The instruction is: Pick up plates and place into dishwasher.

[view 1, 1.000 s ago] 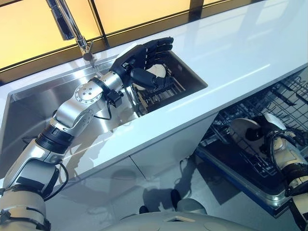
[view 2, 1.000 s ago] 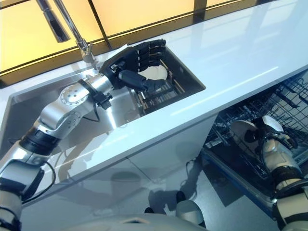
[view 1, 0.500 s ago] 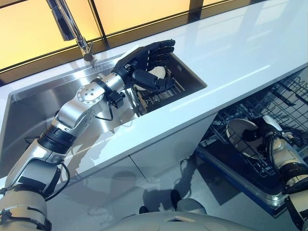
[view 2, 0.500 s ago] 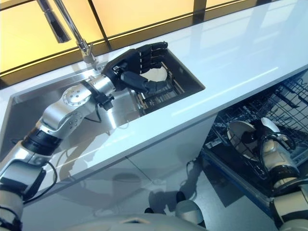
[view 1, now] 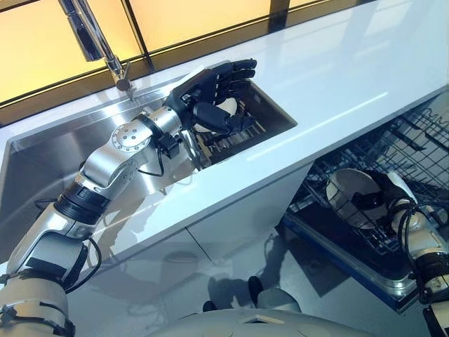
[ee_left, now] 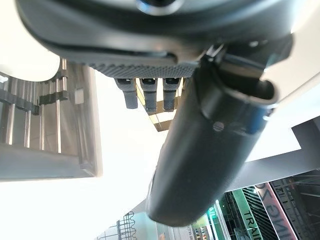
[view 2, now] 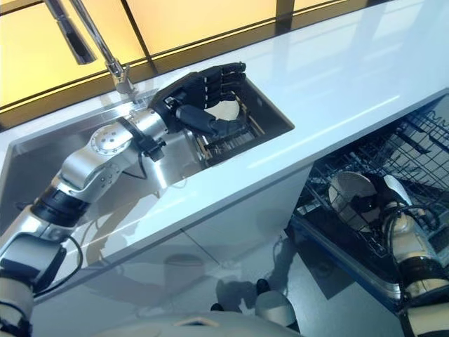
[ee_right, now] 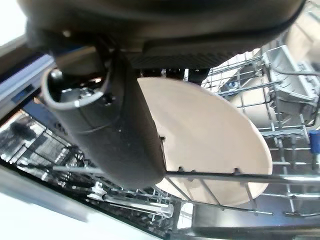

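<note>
Since a second ago the right hand [view 1: 398, 205] has eased its pale plate [view 1: 352, 196] further up and left into the wire dishwasher rack [view 1: 393, 151] at the lower right, thumb and fingers now opening from the plate's rim among the tines. At upper centre the left hand [view 1: 210, 88] still hovers, fingers straight and spread, over another plate [view 1: 226, 107] standing in the sink rack [view 1: 235, 130], with the faucet [view 1: 95, 38] at upper left.
</note>
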Available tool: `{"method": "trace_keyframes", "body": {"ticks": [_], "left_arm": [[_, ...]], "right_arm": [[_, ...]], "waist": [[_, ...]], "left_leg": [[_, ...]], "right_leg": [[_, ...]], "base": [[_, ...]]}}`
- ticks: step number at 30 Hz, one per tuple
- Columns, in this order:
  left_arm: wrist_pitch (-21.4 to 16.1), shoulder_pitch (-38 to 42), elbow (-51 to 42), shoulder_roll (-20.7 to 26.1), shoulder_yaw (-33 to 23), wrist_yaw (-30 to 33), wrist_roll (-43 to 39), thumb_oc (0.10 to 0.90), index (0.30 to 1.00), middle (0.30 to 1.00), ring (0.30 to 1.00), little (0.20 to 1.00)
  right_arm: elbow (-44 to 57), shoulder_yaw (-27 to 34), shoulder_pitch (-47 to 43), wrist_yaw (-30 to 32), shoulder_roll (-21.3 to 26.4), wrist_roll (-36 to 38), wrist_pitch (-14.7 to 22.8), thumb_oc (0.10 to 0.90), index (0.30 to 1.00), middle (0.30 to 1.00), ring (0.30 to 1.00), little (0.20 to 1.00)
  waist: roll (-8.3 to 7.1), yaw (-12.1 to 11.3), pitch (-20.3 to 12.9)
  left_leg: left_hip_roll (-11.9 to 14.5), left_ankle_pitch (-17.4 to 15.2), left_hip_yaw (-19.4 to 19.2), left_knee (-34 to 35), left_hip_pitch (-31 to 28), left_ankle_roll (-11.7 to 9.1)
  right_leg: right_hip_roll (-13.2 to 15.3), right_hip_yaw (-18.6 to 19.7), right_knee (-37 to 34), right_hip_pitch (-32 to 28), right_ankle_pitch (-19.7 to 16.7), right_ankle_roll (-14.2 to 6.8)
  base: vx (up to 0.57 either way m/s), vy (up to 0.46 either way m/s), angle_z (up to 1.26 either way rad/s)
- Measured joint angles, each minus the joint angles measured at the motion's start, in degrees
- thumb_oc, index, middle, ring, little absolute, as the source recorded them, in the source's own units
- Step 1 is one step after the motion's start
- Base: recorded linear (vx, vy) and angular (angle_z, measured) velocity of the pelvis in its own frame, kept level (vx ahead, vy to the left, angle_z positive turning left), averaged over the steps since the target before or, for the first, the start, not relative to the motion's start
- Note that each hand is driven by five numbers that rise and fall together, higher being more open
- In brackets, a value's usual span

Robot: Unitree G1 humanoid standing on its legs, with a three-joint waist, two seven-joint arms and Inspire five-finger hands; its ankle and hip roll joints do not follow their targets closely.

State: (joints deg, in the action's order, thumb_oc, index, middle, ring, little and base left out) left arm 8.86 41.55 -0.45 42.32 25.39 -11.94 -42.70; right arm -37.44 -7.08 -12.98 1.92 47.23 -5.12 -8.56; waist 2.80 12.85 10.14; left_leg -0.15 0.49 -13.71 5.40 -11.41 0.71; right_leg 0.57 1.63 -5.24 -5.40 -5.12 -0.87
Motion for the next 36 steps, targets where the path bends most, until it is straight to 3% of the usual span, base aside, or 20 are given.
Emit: {"method": "trace_keyframes", "body": {"ticks": [12, 22, 30, 36], "left_arm": [[0.03, -0.13, -0.02, 1.26, -0.38, -1.18, 0.18, 0.8, 0.9, 0.9, 0.9, 0.9], [0.06, -2.95, -0.03, 2.63, -1.5, -1.49, 0.63, 0.8, 0.9, 0.9, 0.9, 0.9], [0.06, -2.95, 0.0, 2.63, -1.56, -1.4, 3.06, 0.8, 0.9, 0.9, 0.9, 0.9], [0.03, -3.43, 3.56, 4.54, -3.39, -0.97, 12.04, 0.8, 0.9, 0.9, 0.9, 0.9]], "right_arm": [[12.22, 9.82, 9.26, 0.6, 0.65, 0.55, 0.27, 0.8, 0.9, 0.9, 0.9, 0.9], [24.7, 21.7, 12.93, 10.71, 0.76, 0.7, 8.9, 0.8, 0.9, 0.9, 0.9, 0.9], [25.75, 22.22, 12.9, 16.62, 0.76, 0.43, 13.3, 0.8, 0.9, 0.9, 0.9, 0.9], [29.34, 22.44, 12.9, 17.5, 0.77, -0.34, 13.94, 0.8, 0.9, 0.9, 0.9, 0.9]], "waist": [[-0.09, 2.31, 0.1], [0.16, 4.48, 0.26], [0.28, 4.48, 0.23], [1.71, 4.48, 0.51]], "left_leg": [[0.05, -0.22, -0.93, 0.01, -0.02, -0.14], [0.07, -0.59, -1.88, 0.0, 0.07, -0.16], [0.1, -0.7, -2.46, 0.0, -0.11, -0.15], [0.13, -0.69, -2.44, 0.0, -0.18, -0.15]], "right_leg": [[-0.21, 1.06, 0.0, 0.42, 0.15, -0.25], [-0.41, 2.28, 0.0, 1.03, 0.12, -0.21], [-0.45, 2.58, 0.0, 1.03, 0.12, -0.22], [-0.47, 2.55, 0.0, 0.98, 0.07, -0.16]], "base": [[0.0, 0.009, -0.04], [0.01, 0.017, -0.07], [0.01, 0.002, -0.02], [0.0, 0.0, 0.0]]}}
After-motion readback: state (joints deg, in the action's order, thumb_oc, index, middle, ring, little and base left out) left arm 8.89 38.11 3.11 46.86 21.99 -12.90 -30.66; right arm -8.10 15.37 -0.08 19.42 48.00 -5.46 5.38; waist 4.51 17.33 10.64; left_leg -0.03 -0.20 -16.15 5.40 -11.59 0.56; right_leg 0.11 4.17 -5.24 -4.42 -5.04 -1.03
